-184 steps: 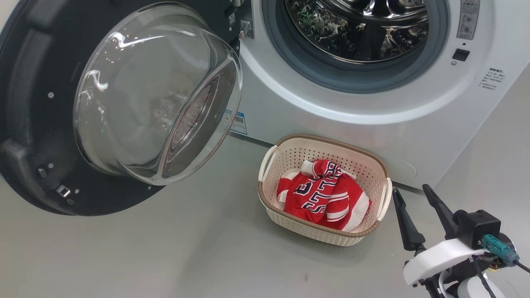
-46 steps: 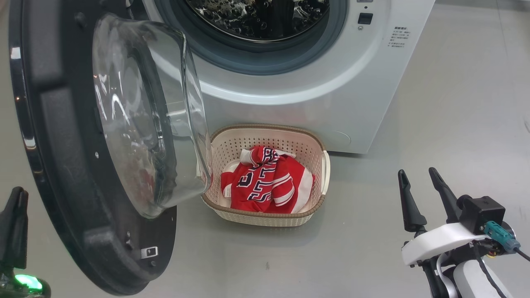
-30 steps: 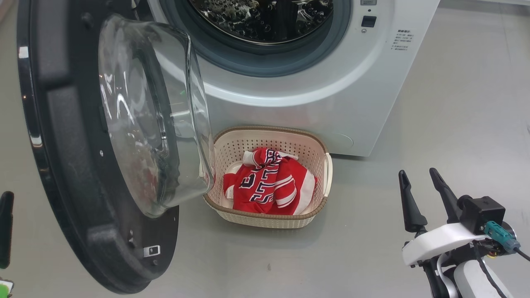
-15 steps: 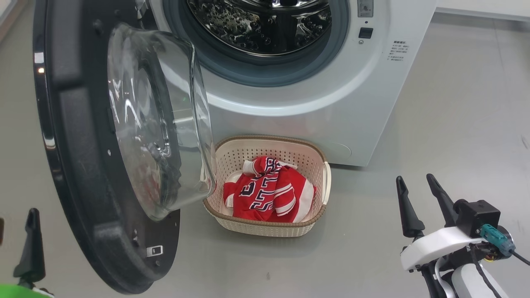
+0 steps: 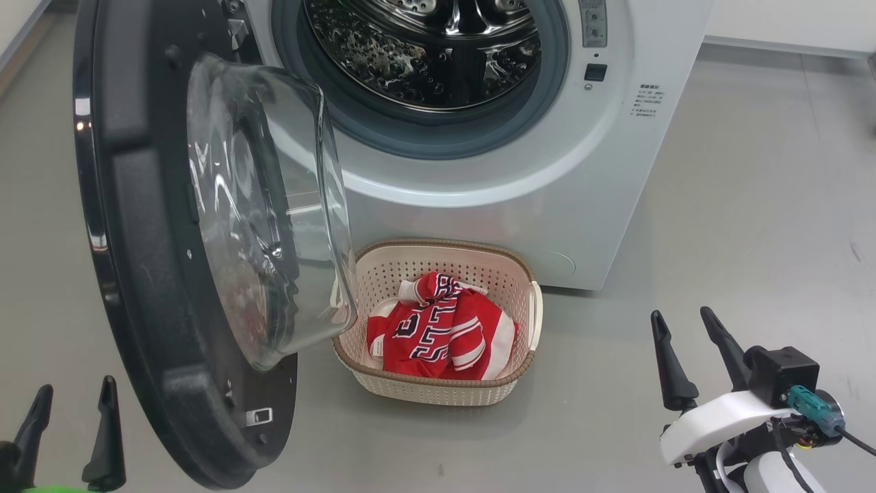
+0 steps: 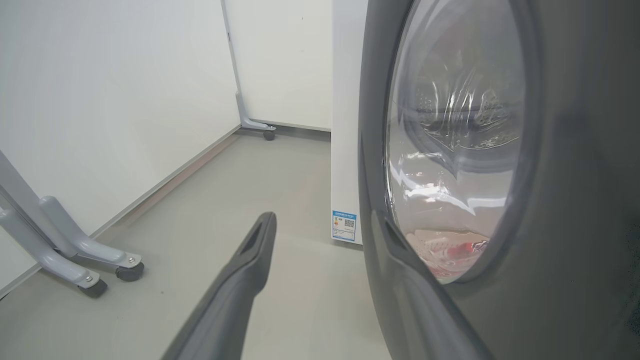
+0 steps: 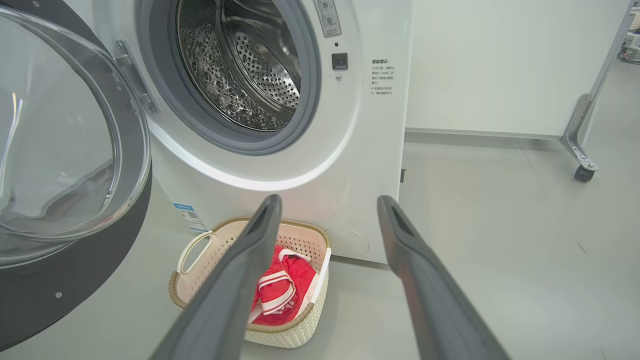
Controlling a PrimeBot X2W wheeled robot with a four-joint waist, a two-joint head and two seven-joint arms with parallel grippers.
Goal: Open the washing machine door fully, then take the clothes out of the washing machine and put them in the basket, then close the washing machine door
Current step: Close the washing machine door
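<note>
Item: washing machine door (image 5: 137,274). Stands upright and about half open, hinged at the left of the opening. Its flat plane runs from the washing machine (image 5: 493,198) out toward the robot. The glass bowl (image 5: 267,205) bulges rightward, overhanging the left end of the basket (image 5: 523,366).

Clothes (image 5: 438,335): red with white stripes, heaped in the basket on the floor (image 5: 739,205) just before the machine front. The drum (image 5: 424,55) looks empty, so judged remaining work is closing the door.

Deciding relation: the left gripper (image 5: 77,385) sits low on the door's outer side, near its bottom edge, so the door lies to its right. A push rightward toward the machine would swing it shut. This is the nearer arm.

Left gripper: fingers spread, nothing held. In the left wrist view one finger (image 6: 250,265) is clear of the door. The other lies along the black ring, and I cannot tell whether it touches.

Right gripper (image 5: 682,319): spread wide, empty, well apart to the right of the basket.
</note>
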